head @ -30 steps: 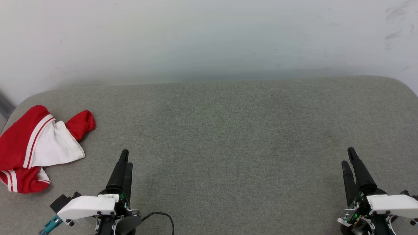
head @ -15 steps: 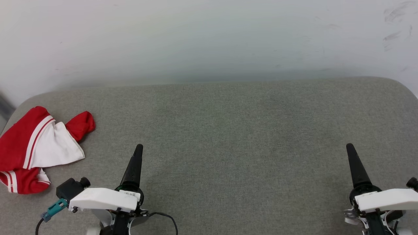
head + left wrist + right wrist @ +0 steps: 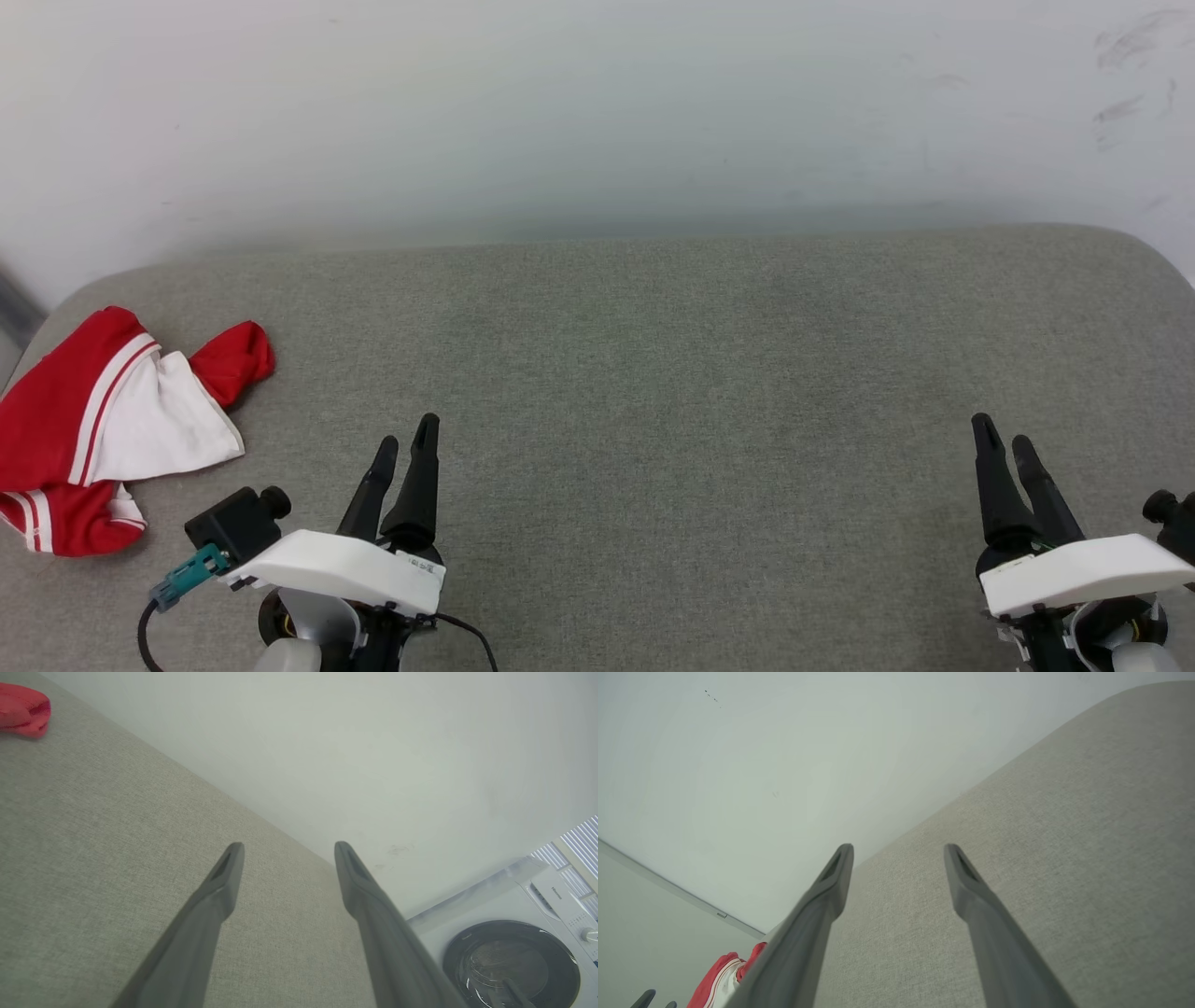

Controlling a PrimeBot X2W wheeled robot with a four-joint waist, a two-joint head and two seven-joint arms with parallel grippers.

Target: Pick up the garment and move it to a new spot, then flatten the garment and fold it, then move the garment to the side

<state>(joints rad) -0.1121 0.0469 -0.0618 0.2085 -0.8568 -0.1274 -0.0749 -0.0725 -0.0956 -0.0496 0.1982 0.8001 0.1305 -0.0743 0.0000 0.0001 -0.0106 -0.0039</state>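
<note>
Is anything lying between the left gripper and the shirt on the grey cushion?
Nothing visible does. Bare cushion lies between the open left gripper and the crumpled shirt, which sits apart from it at the cushion's left end.

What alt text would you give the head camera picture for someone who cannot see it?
A crumpled red-and-white garment lies at the left of a grey padded surface backed by a white wall. The robot's left hand and right hand, both open and empty, point up from the lower left and lower right.
</note>
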